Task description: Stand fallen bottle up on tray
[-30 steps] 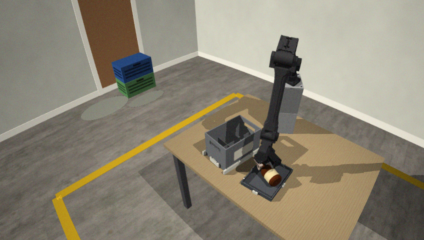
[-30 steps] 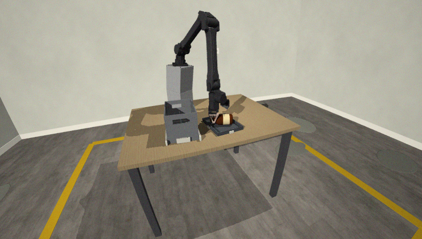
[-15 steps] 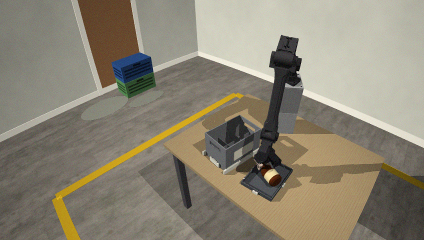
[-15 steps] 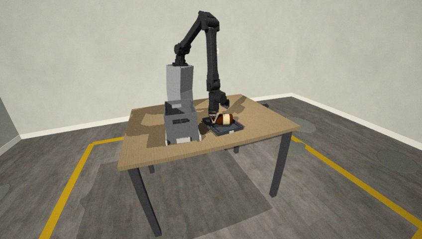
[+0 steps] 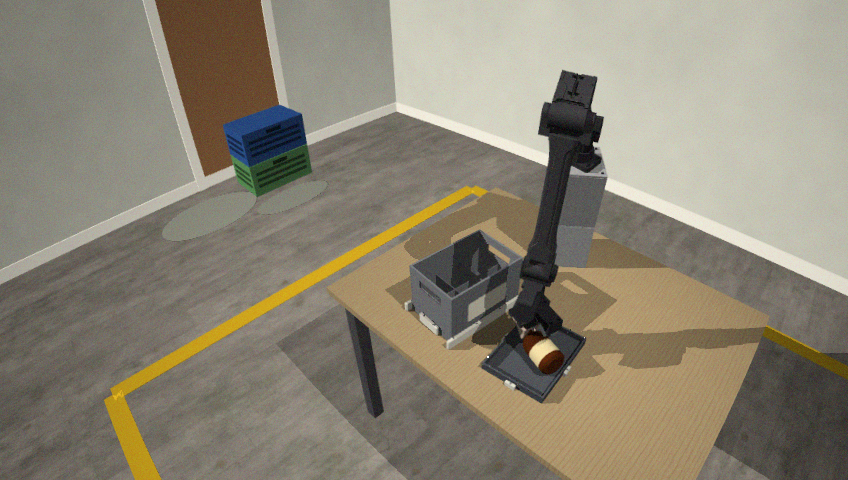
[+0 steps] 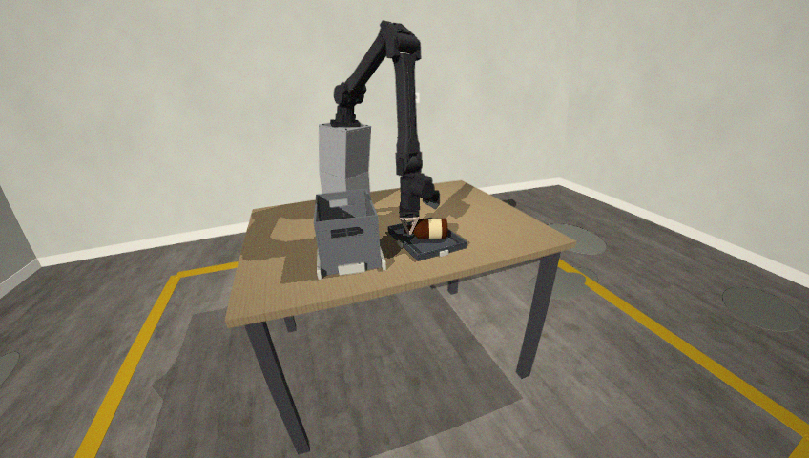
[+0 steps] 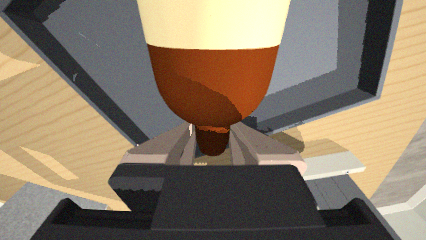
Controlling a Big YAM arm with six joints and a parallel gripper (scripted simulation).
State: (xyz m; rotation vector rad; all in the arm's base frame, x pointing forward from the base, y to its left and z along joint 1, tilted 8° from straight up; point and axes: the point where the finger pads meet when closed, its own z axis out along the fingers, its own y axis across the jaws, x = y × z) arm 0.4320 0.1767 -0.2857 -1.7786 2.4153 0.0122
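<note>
I see the bottle point(image 7: 212, 75) lying on its side in the dark tray point(image 5: 505, 371), beside the grey crate point(image 5: 458, 297) on the bench point(image 5: 654, 380). The gripper point(image 7: 212, 147) is down at the tray's crate-side end, its fingers drawn narrow and clamped on the bottle's neck. Arm reaches steeply down.

Black arm point(image 6: 406, 108) rises from its pedestal, elbow bent high, forearm dropping nearly straight down, wrist angled low over the tray. Gripper point(image 7: 212, 145) points down and forward, fingers drawn narrow, clamped on the neck of the bottle point(image 7: 214, 85), one finger on each side.
</note>
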